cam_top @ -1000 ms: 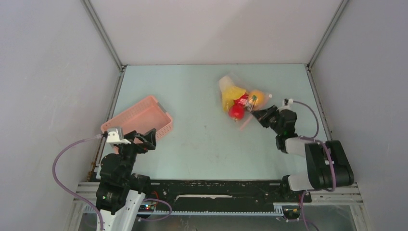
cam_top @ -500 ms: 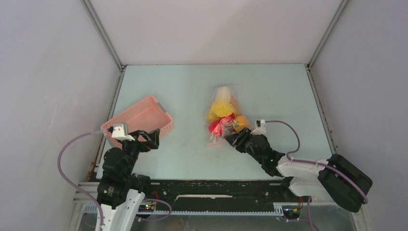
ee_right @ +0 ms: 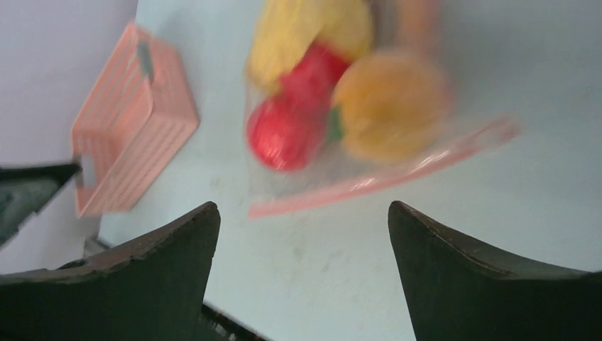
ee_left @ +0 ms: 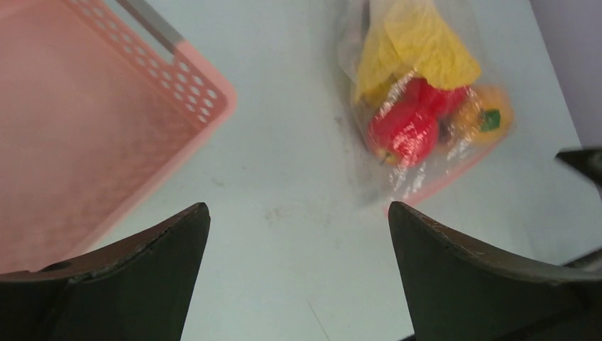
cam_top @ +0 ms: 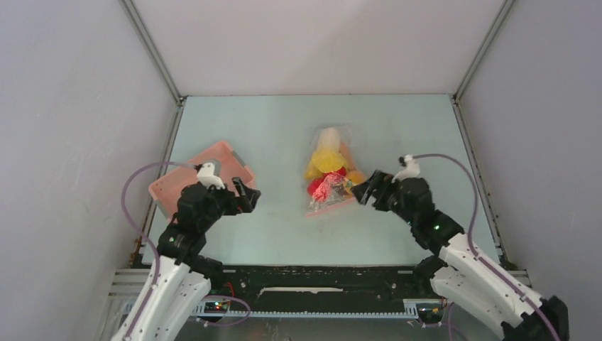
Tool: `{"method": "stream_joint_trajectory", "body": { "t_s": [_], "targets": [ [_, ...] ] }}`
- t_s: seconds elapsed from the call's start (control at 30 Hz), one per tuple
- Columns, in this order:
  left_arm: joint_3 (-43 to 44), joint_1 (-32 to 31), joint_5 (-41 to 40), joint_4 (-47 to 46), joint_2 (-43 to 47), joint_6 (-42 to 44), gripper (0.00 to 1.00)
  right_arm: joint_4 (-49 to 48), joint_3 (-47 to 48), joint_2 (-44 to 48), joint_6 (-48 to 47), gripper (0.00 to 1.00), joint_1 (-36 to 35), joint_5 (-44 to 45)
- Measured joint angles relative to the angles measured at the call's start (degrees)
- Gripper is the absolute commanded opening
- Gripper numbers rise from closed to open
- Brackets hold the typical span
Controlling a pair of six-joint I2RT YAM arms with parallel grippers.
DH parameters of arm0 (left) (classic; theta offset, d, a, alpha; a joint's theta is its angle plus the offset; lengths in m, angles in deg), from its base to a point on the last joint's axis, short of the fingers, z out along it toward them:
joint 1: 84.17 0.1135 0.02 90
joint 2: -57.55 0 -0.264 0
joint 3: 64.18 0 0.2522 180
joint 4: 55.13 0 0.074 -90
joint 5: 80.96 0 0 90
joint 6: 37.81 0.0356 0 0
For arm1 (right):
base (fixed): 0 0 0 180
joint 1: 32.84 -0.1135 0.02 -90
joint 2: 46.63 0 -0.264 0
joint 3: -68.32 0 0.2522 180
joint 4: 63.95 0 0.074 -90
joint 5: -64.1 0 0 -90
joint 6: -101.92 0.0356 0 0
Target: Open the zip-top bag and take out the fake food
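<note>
Both wide and empty, left hand [cam_top: 245, 194], right hand [cam_top: 363, 190], zip-top bag [cam_top: 328, 177] flat on pale green table [cam_top: 405, 128], grey walls [cam_top: 319, 42]

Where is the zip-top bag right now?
In the top view the bag lies on the table near its middle, the right claw just beside it and the pink basket farther left.

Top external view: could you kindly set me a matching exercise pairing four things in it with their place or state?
Things:
1. zip-top bag
2. basket
3. left tool
4. right tool

Place or state:
A. open, just right of the bag
B. pink, well left of the bag
C. open, at the basket's near right corner
D. clear, holding the fake food

Pairs: 1-D; 2-B; 3-C; 4-A
</note>
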Motion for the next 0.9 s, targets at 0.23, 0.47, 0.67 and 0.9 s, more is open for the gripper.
{"method": "stream_joint_trajectory", "body": {
  "t_s": [0.23,0.47,0.67,0.9],
  "targets": [
    [0.1,-11.5,-1.8,-9.3,-14.8,-5.0,1.00,9.0,10.3,-3.6,-15.6,0.91,28.7,-18.8],
    [0.7,-21.2,-6.5,-20.4,-27.3,-9.4,1.00,4.8,15.3,-23.7,-21.0,0.89,38.8,-33.7],
    [3.7,-25.3,-9.0,-29.8,-40.2,-10.9,0.98,-3.0,16.2,-37.4,-20.9,0.85,38.9,-41.4],
    [5.4,-25.9,-9.2,-35.9,-53.2,-12.0,0.85,-9.9,15.1,-42.9,-19.7,0.74,34.2,-46.9]
  ]
}}
